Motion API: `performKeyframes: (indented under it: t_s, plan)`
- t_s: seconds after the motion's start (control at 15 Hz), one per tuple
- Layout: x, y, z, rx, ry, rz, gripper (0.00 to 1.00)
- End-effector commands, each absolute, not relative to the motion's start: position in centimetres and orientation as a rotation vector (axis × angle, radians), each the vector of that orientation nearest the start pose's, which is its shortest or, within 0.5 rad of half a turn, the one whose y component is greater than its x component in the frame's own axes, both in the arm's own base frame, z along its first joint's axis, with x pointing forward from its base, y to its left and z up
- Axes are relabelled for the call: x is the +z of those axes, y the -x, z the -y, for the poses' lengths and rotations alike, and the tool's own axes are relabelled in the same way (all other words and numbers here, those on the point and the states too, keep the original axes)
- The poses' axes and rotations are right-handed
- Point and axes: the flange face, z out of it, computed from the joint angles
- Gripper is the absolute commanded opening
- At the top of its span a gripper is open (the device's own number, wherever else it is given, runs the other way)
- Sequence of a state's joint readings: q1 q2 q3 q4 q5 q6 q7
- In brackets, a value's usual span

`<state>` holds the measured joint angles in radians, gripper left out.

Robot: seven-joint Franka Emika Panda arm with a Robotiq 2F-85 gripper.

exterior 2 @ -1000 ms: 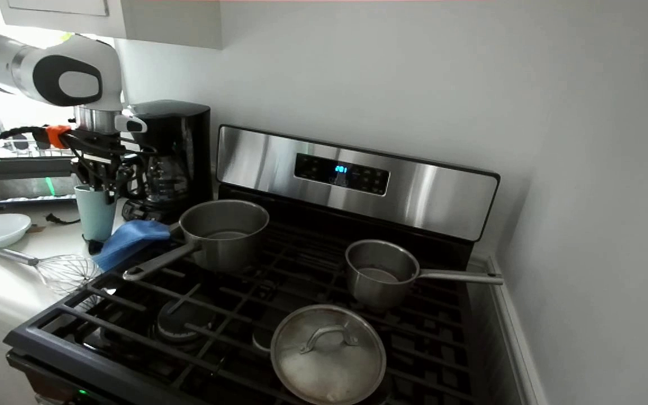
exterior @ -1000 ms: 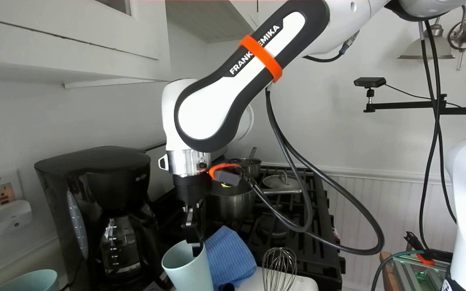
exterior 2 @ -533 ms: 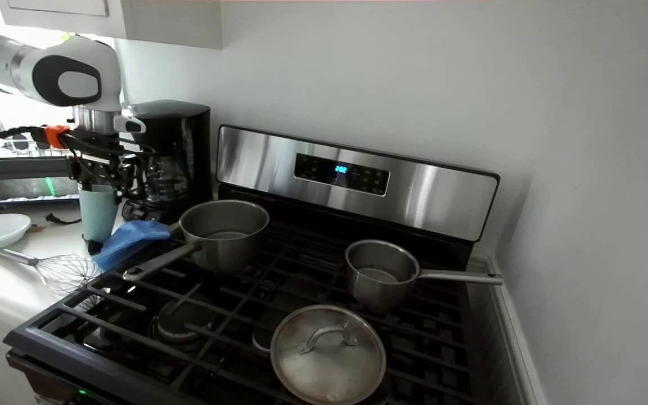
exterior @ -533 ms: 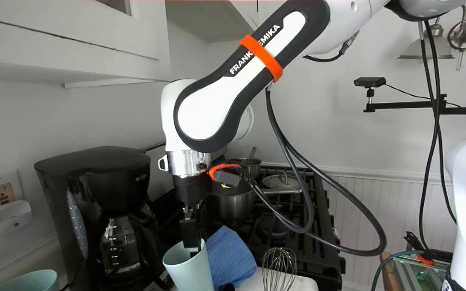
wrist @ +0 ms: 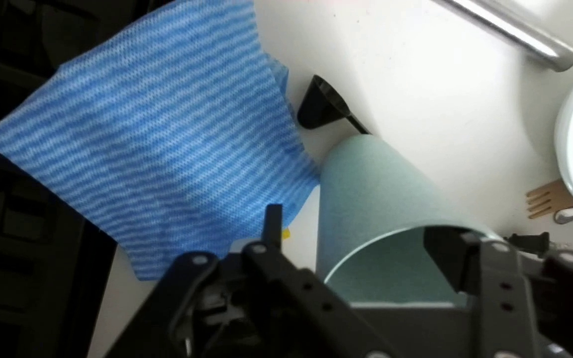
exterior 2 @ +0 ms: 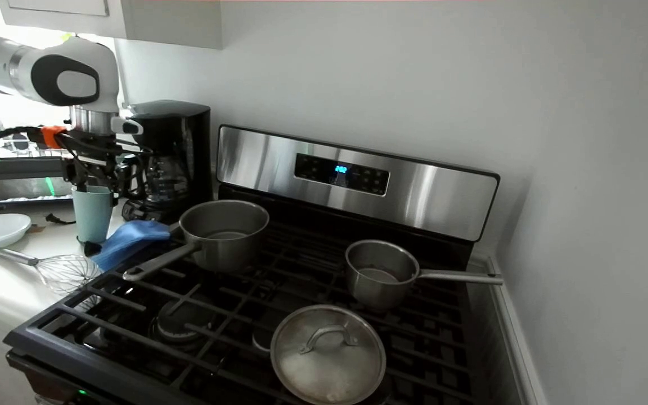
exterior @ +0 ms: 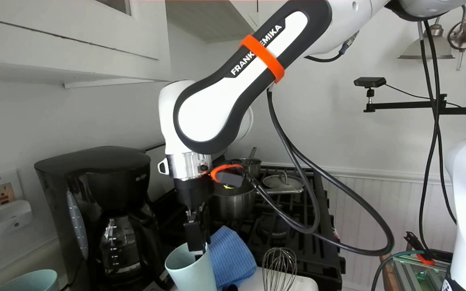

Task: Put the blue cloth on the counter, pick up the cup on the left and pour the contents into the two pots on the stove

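Cup (exterior 2: 93, 216) upright on the counter (wrist: 440, 124), left of the stove (exterior 2: 296, 270) and just beside the blue cloth (wrist: 167, 129), itself lapping over the stove edge. Gripper (wrist: 354, 226) at the cup's mouth, fingers (wrist: 272, 226) well apart, holding nothing. In the wrist view, one finger to the left of the cup, outside the wall; the other to the right, over the mouth or dipped into it, depth hard to tell. Judging by that, probably lining up to pinch the wall nearest the cloth.

To grasp well, centre that wall between both fingers, then sink straight down a little, to bite below the rim rather than on its edge. Keep the outer finger off the cloth, to avoid trapping a fold and dragging it along. Close slowly; likely to skid or tip under a lopsided push. Mind the black scoop (wrist: 320, 107) just beside the cup, and the coffee maker (exterior 2: 197, 157) near it on the far side.

Lift level: contents out of sight, so best treated as full. Pass above the handle of the left pot (exterior 2: 225, 253), and save some for the right pot (exterior 2: 379, 289).
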<state>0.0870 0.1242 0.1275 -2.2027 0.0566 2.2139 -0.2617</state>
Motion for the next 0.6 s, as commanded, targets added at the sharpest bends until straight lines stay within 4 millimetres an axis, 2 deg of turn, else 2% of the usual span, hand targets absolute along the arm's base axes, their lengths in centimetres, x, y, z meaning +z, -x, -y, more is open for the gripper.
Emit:
performKeyframes:
  t_s: [0.0,0.4,0.53]
  plan:
    - [31.68,-51.48,-11.46,0.199,3.017,0.697,0.45]
    - [32.0,-51.5,-11.44,0.179,3.008,0.722,0.02]
    - [32.0,-51.51,-11.41,0.174,3.008,0.73,0.0]
